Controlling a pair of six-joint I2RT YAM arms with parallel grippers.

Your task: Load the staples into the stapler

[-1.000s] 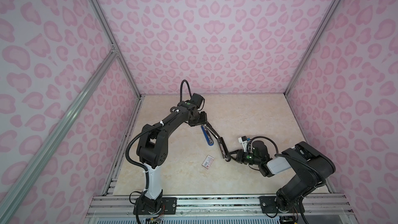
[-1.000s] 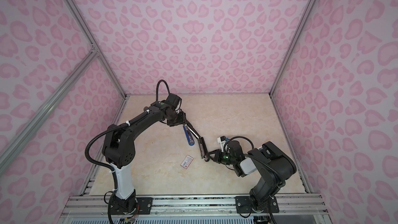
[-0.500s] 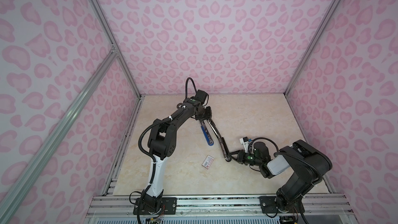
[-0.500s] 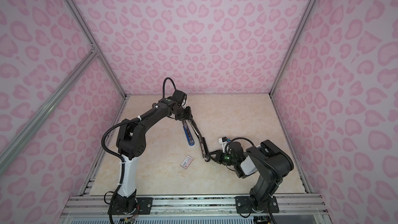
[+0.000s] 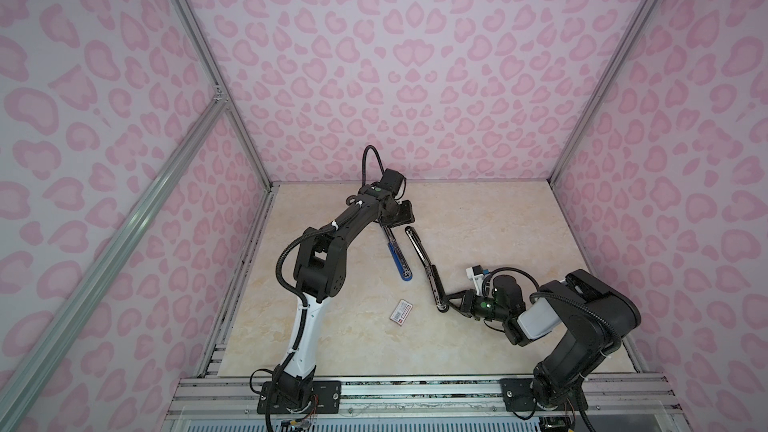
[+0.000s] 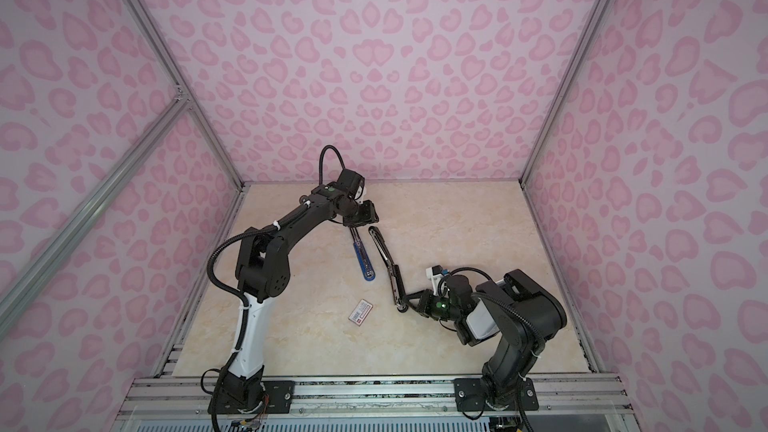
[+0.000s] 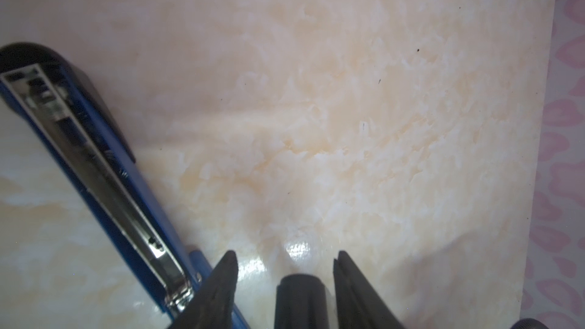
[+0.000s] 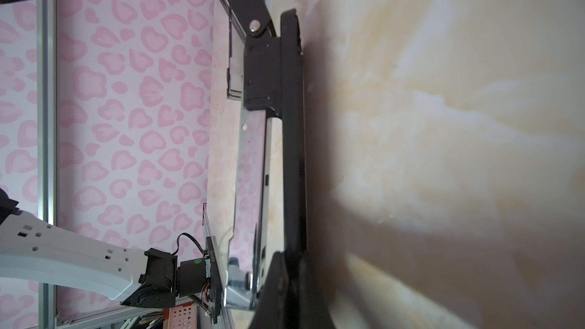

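The worktop (image 5: 490,222) is smooth, shiny and cream like marble, inside pink spotty walls (image 5: 415,76). Near the little box (image 5: 401,311), the long black stapler (image 5: 432,280) lies open, its end pinched tight by the right gripper (image 5: 449,305). Farther from the box, the left gripper (image 5: 399,222) has its fingers spread apart.

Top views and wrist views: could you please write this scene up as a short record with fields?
blue stapler part: lying on table, metal channel exposed
black stapler part: beside it, near end gripped
right gripper: shut on black stapler part
left gripper: open, beside black stapler part's far tip, unclamped
box: flat on table, untouched
staples: none discernible
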